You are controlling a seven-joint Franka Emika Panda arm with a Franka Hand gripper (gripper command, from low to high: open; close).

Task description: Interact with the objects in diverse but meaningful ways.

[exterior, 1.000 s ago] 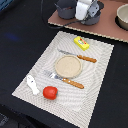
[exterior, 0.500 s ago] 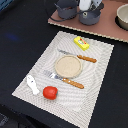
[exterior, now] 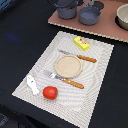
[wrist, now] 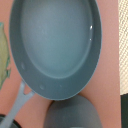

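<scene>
My wrist camera looks down on the grey frying pan [wrist: 55, 45], which sits on the pink board [exterior: 107, 25] beside the grey pot [exterior: 66, 11]. The red tomato [exterior: 49, 92] and white fish [exterior: 33, 85] lie on the striped mat [exterior: 100, 80]. I cannot tell if my gripper is open or closed

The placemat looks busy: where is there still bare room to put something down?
The placemat is bare along the exterior view's right edge, past the knife, and near the front corner beyond the tomato. The middle is crowded: plate, fork, knife. The white piece fills the left corner.
</scene>
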